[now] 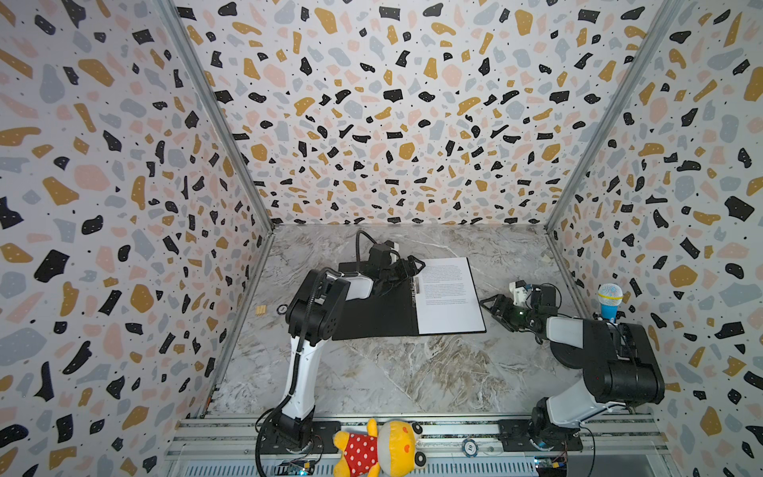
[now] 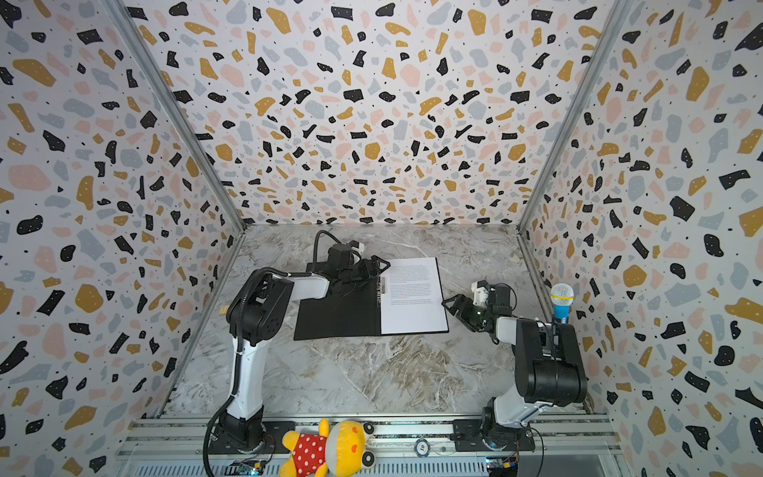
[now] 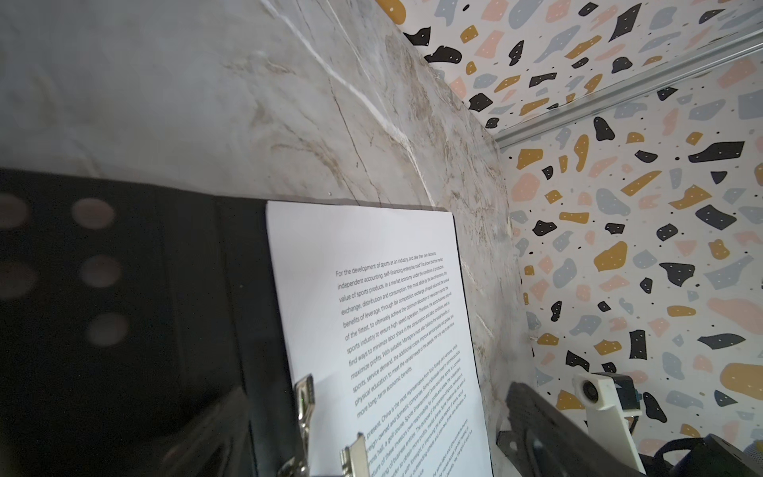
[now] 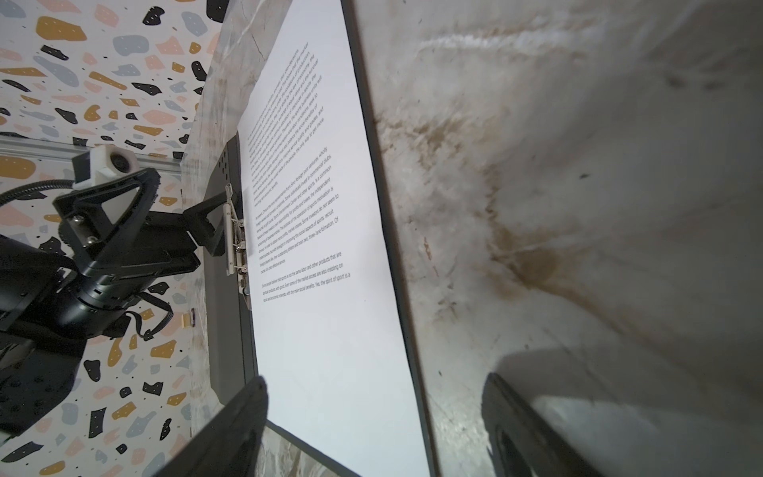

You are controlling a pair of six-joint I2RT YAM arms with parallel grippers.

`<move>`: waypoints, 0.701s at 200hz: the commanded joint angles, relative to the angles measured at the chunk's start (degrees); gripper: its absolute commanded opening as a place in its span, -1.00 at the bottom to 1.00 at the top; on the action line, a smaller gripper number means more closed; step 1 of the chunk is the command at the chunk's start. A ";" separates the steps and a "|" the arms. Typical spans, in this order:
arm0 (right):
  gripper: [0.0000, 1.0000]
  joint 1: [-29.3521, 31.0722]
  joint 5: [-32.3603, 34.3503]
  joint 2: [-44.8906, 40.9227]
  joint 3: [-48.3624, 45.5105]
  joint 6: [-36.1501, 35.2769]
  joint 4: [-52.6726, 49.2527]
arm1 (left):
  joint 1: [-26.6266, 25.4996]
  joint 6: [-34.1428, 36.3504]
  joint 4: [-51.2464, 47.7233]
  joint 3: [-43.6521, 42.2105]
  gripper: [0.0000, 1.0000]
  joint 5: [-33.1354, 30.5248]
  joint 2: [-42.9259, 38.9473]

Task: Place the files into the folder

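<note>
Since the printed sheet [image 1: 448, 295] already lies inside the open folder [image 1: 371, 318], right of its spine, the step in hand looks like fastening it under the metal clip [image 1: 416, 289], then closing the cover; no second sheet shows. The left claw [image 1: 406, 270] gapes wide over the spine, a finger at the clip, holding nothing. The right claw [image 1: 495, 312], open and empty, hovers beside the folder's right edge.

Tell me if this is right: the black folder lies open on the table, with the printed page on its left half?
Not quite: the page lies on the right half of the folder, as both top views show. The rest holds.
</note>
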 commanded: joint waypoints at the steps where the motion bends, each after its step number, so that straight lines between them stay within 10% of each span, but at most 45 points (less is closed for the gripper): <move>1: 0.65 -0.25 0.03 0.65 -0.50 -0.48 -1.33 | -0.10 -1.10 3.01 0.91 0.99 2.68 1.26; 140: 0.65 -0.25 -0.40 0.58 -1.46 -0.15 -0.83 | -0.65 -10.92 19.24 -6.28 0.99 6.99 -2.86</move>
